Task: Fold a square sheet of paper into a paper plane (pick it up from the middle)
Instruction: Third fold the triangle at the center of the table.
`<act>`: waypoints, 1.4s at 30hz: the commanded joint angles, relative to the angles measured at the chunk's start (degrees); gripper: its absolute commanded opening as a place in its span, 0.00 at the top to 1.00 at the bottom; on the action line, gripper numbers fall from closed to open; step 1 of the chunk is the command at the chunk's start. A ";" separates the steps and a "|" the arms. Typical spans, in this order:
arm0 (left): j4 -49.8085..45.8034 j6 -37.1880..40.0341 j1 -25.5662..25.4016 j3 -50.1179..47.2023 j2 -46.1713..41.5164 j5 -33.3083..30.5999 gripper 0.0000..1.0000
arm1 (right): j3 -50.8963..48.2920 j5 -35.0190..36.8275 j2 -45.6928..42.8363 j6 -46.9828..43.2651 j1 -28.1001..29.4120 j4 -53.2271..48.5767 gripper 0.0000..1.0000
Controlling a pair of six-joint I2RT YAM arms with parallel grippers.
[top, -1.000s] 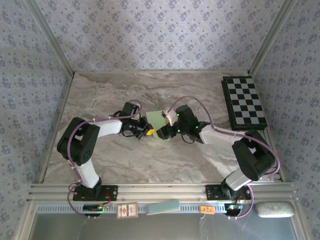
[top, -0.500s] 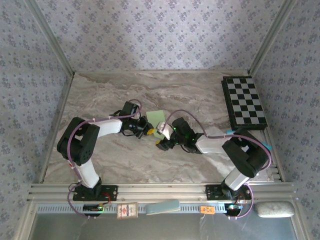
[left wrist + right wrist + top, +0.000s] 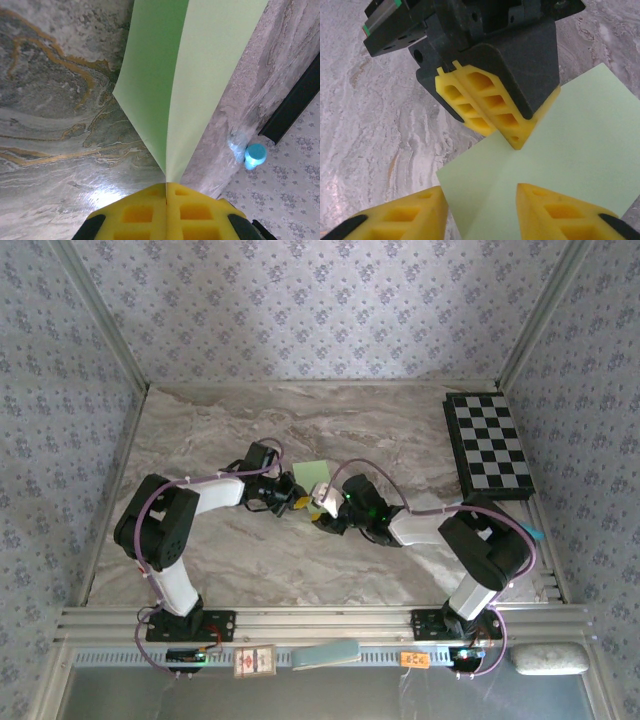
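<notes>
1. The paper plane (image 3: 170, 75) is pale green paper folded along a sharp centre crease. From the left wrist, its two flaps fan away from the fingertips, one shaded and darker, the other brighter.
2. The left gripper (image 3: 166, 186) has its yellow pads pressed together on the crease end of the paper. The paper stands straight out ahead of the fingertips, over the marbled table (image 3: 50, 100).
3. From the right wrist, the sheet spreads wide beyond the left gripper's tips. A faint crease runs from those tips toward the right gripper (image 3: 479, 192).
4. The right gripper's fingers stand apart, with the nearest part of the paper lying between them. Whether either finger touches the sheet is hard to tell.
5. A checkered board (image 3: 488, 445) lies well apart from both sets of fingers.
</notes>
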 commanded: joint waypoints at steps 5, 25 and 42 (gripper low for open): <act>-1.36 -0.23 -0.32 1.34 -0.73 1.47 1.00 | 1.79 -2.32 0.01 -0.42 0.37 0.18 0.71; -16.39 12.96 5.77 3.57 -8.62 -2.65 0.64 | 4.07 -10.73 -0.12 11.84 0.40 -5.08 1.00; -22.37 21.00 1.92 20.35 10.38 -5.88 0.79 | 5.49 -14.16 1.83 22.75 -0.13 -7.21 1.00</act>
